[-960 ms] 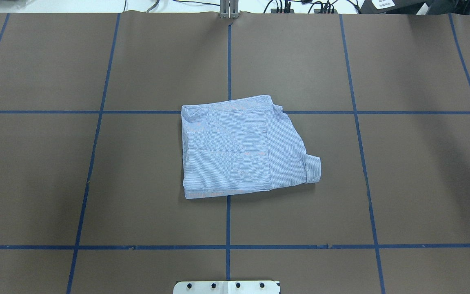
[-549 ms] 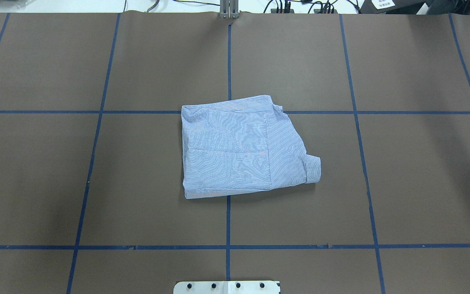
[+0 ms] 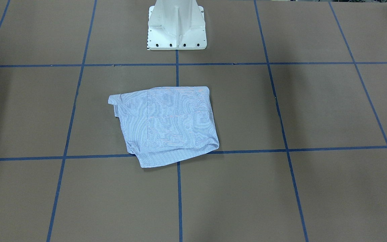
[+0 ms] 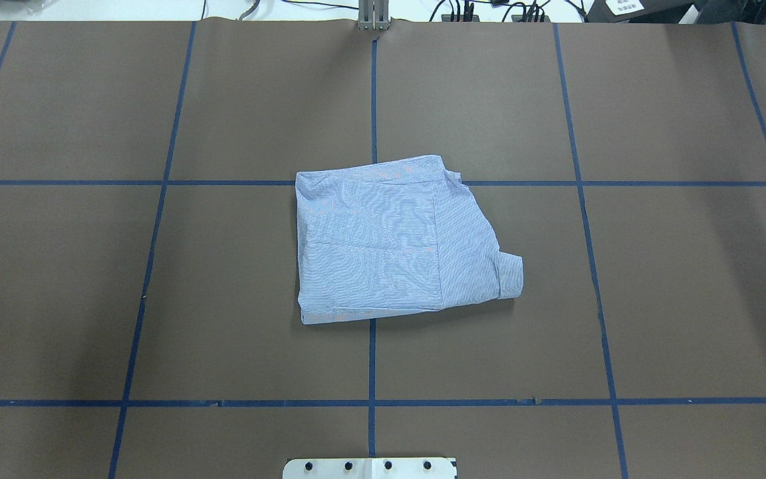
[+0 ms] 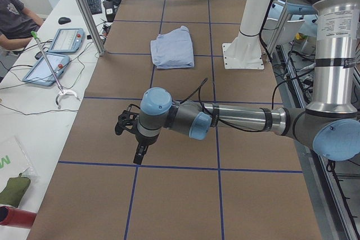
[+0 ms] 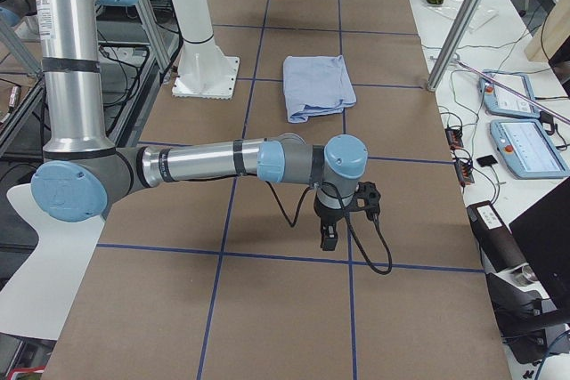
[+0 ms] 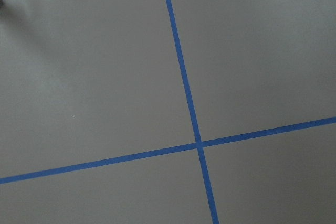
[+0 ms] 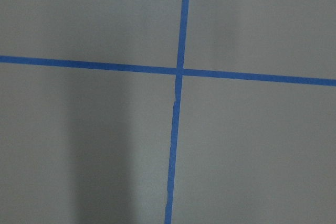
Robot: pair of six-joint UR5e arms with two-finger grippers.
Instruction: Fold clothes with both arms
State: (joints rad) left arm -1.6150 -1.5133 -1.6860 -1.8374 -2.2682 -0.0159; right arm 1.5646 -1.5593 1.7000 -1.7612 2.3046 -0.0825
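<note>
The folded shirt (image 4: 399, 239) lies flat on the table (image 4: 655, 299), well apart from both grippers. The left gripper (image 5: 136, 143) and the right gripper (image 6: 334, 224) hang above the table; whether either is spread or pressed together cannot be told.

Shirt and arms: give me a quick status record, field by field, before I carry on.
Shirt: folded into a compact packet, lying flat at the centre of the table
Cuff: sticks out on the robot's right side
Left gripper: over bare table, well apart from the packet; open or shut cannot be told
Right gripper: over bare table, well apart from the packet; open or shut cannot be told
Contact: neither arm touches the cloth
</note>
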